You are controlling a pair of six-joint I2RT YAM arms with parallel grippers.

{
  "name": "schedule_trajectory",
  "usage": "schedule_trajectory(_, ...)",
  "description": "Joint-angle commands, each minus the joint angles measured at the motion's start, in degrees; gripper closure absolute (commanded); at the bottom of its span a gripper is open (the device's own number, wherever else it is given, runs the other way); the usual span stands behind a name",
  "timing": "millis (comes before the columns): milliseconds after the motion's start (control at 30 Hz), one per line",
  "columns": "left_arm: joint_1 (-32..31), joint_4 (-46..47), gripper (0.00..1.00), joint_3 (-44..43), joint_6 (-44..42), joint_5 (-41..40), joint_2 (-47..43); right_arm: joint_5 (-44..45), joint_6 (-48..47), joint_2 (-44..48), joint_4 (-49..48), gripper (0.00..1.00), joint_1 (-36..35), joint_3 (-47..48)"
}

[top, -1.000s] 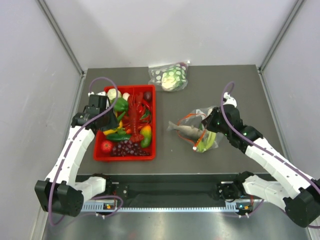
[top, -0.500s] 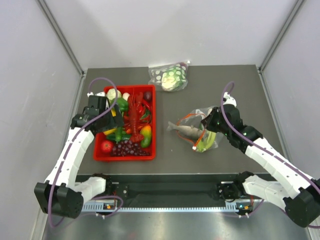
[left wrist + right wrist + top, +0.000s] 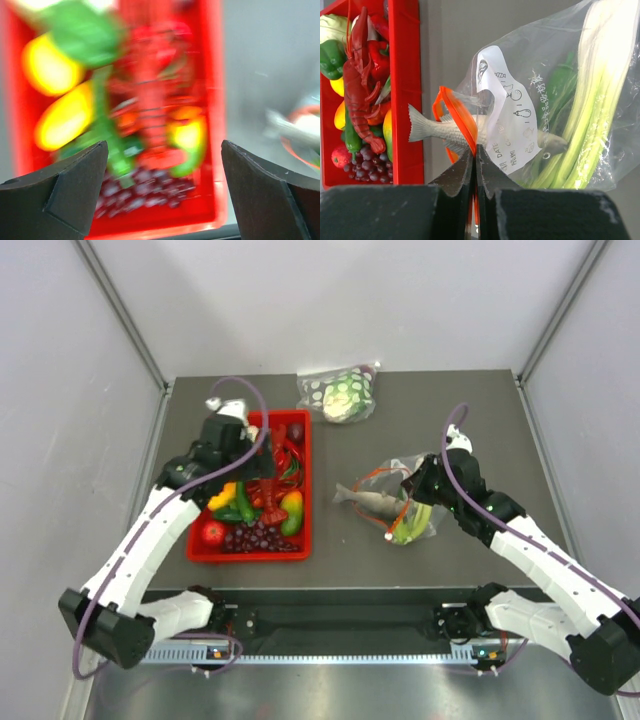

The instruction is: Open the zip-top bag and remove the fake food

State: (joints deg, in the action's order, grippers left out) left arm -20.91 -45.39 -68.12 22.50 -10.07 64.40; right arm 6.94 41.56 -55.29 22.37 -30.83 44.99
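The clear zip-top bag lies right of centre with its mouth open toward the left. My right gripper is shut on its orange-red zip strip, beside the white label. The grey fish pokes tail-first out of the mouth, and it also shows from above as the fish. The pale green celery-like stalks and a slim dark green piece are inside the bag. My left gripper is open wide with nothing in it, above the red tray.
The red tray holds a red lobster, purple grapes, peppers and other plastic food. A dotted clear bag with a pale round head lies at the back. The right gripper is at the bag's far side.
My left gripper has opened wide and swung from the tray's left edge to the right and back, over the tray. The right gripper, bag and fish have not moved.
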Motion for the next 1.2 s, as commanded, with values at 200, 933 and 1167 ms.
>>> schedule_trajectory(200,-10.6,23.5,0.01,0.9,-0.9,23.6,9.5,-0.5,0.0,0.6,-1.5,1.0,0.9,1.3)
schedule_trajectory(933,-14.5,31.2,0.02,2.3,4.8,37.7,28.8,-0.7,0.4,1.3,-0.5,1.0,0.9,0.8)
schedule_trajectory(1167,-17.1,31.9,0.05,2.3,5.7,37.9,31.5,-0.7,0.4,1.0,-0.7,1.0,0.8,0.7)
